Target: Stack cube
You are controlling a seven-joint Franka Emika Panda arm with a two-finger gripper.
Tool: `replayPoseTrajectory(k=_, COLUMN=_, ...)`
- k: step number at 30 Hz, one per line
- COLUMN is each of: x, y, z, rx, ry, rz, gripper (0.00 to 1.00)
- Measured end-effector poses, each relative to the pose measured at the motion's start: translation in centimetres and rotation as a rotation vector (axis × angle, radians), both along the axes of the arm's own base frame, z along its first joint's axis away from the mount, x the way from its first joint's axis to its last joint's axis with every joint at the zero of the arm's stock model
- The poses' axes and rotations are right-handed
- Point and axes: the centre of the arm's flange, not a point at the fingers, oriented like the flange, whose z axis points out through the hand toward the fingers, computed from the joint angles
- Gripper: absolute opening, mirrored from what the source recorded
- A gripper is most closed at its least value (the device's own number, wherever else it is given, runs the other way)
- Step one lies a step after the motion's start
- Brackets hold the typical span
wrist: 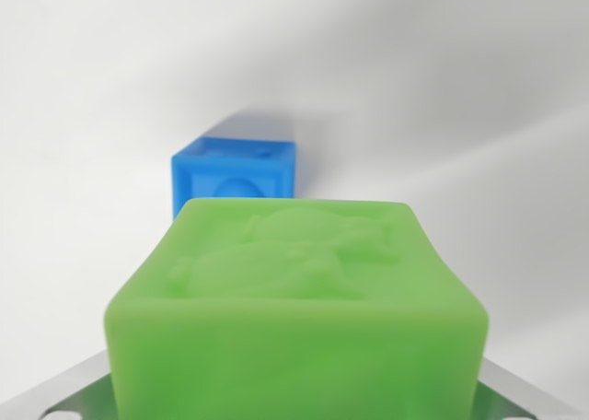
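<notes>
So at that point the green cube filled the whole lower half of the wrist view, sitting right up against the camera with metal showing at both bottom corners. Those metal bits looked like the fingers of the pincer, one on each side of the cube, so my read was that it was clamped on the green cube and carrying it. The actual contact points were out of frame though, so take that as a guess from how it was framed.

The thing the next move hung on: the blue cube sat further out on the white worktop, beyond the green one and a little toward the wrist view's left. Not lined up yet. The green cube's far edge overlapped the blue one's bottom in the picture, but they looked apart, one behind the other, not touching.

Neither has a long axis, being cubes. The blue one was turned slightly, so you saw a front face with a round embossed shape plus a sliver of its top. The green one faced the camera square-on, with a raised figure on its top.
</notes>
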Motion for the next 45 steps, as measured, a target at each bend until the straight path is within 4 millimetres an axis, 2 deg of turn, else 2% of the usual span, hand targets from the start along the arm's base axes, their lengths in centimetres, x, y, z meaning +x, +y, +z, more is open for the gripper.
replayPoseTrajectory(k=18, x=0.5, y=3.1, z=0.5, rx=0.0, ry=0.001, rz=-0.029, gripper=0.0)
replayPoseTrajectory(k=27, x=0.6, y=3.1, z=-2.7, rx=-0.003, ry=0.011, rz=-0.03, gripper=0.0)
replayPoseTrajectory(k=45, x=0.5, y=3.1, z=-6.9, rx=-0.004, ry=0.009, rz=-0.03, gripper=0.0)
